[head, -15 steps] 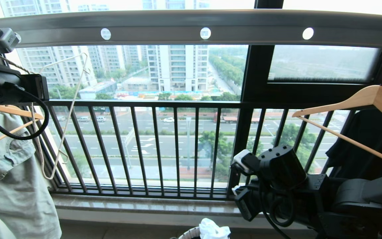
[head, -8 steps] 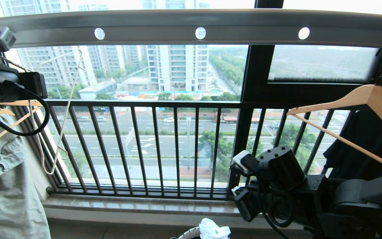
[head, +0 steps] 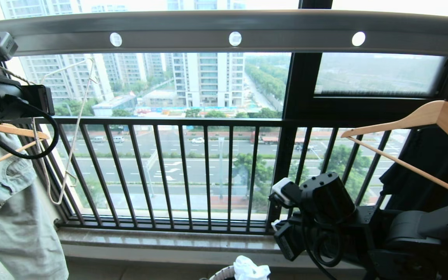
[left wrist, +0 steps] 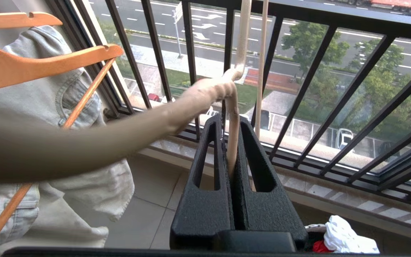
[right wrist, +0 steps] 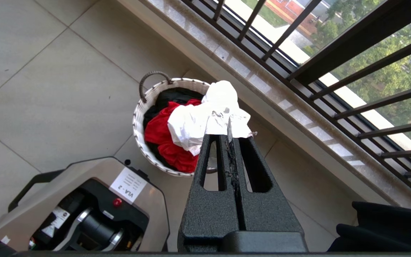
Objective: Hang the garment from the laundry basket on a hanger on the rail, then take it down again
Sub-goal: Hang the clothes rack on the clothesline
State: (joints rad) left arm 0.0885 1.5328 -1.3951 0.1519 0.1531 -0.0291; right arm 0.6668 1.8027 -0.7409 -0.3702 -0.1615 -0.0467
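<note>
Because my left tool (left wrist: 232, 157) pinches only 1 thin wire of the hanger (head: 77, 128), the frame could twist or slip as I carry it, or snag the wooden hanger (left wrist: 45, 62) beside it. My right tool (right wrist: 231, 142) is closed and empty, above the garment (right wrist: 209, 117), which lies bunched in the laundry basket (right wrist: 139, 117), well below the rail (head: 177, 37).

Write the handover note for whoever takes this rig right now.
Left hand: shut on the hanger, held up at the left by the window bars, below the rail.
Right hand: shut, holding nothing, above the basket.
T-shirt: bunched on top of the clothes in the basket.
Done: hanger in hand.
Left: pick up the T-shirt, dress the hanger, hang it on the rail, take it down.
</note>
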